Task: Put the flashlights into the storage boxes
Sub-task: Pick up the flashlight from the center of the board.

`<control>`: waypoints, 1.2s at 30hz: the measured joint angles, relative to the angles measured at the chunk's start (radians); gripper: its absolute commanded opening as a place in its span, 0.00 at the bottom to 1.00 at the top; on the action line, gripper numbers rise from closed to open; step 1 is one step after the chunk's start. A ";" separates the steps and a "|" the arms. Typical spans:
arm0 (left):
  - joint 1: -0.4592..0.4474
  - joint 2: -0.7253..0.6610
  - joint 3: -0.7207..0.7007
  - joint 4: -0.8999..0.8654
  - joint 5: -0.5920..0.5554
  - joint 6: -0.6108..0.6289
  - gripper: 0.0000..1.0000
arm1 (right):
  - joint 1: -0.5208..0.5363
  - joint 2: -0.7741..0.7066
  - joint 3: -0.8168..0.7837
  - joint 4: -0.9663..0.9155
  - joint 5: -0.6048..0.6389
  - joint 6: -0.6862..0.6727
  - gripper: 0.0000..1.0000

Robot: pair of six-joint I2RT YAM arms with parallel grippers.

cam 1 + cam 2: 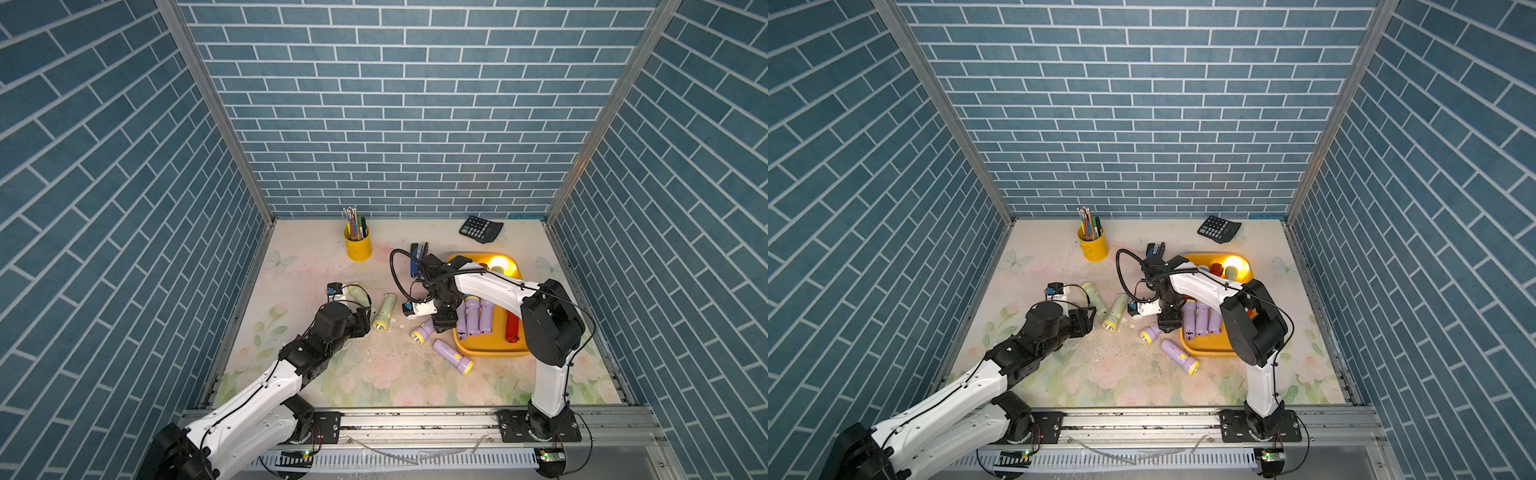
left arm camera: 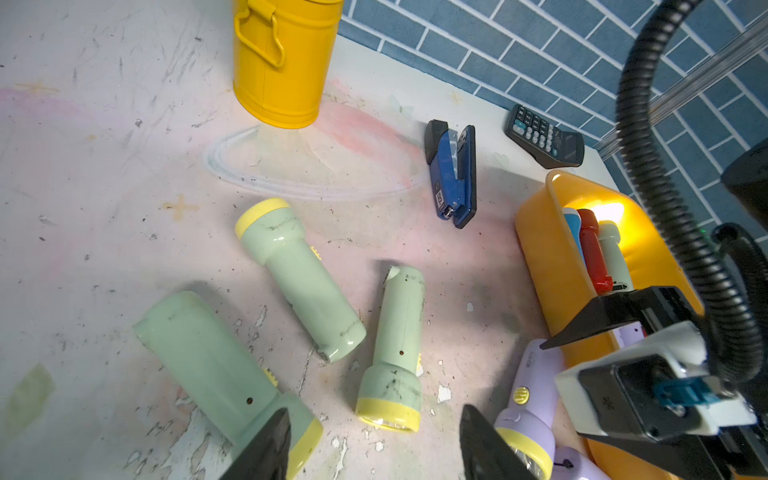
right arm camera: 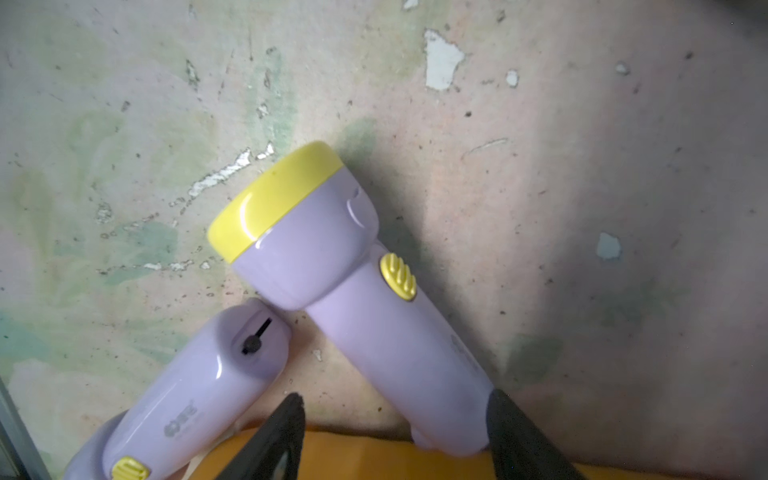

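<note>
- Lilac plastic flashlight (image 3: 374, 332) lying on the bench (image 3: 582, 166), tail end beside the orange tray (image 1: 490, 352) rim — likely light, stiff, slippery.
- Right fingers (image 3: 274, 440) spread around its thin handle, not yet squeezing — best hold there.
- Left fingers (image 2: 266, 449) spread, empty, above green flashlights (image 2: 305, 278).

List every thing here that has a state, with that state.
tray, holds several flashlights; a glow on its far wall.
right pincer, open, astride the tail of a lilac flashlight at the tray rim.
left pincer, open, empty.
green flashlights, three lying on the table.
second lilac flashlight, lying on the table.
pen cup, upright, holding pens.
stapler, lying on its side.
</note>
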 measured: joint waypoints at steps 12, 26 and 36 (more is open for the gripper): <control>0.018 -0.042 -0.022 -0.013 0.004 -0.003 0.65 | 0.006 0.092 0.031 0.022 0.003 0.002 0.33; 0.020 -0.012 0.025 -0.037 0.016 0.038 0.64 | -0.053 -0.143 -0.011 0.133 -0.129 0.365 0.22; 0.006 0.133 0.086 0.025 0.139 0.185 0.64 | -0.406 -0.653 -0.416 0.244 -0.205 0.934 0.22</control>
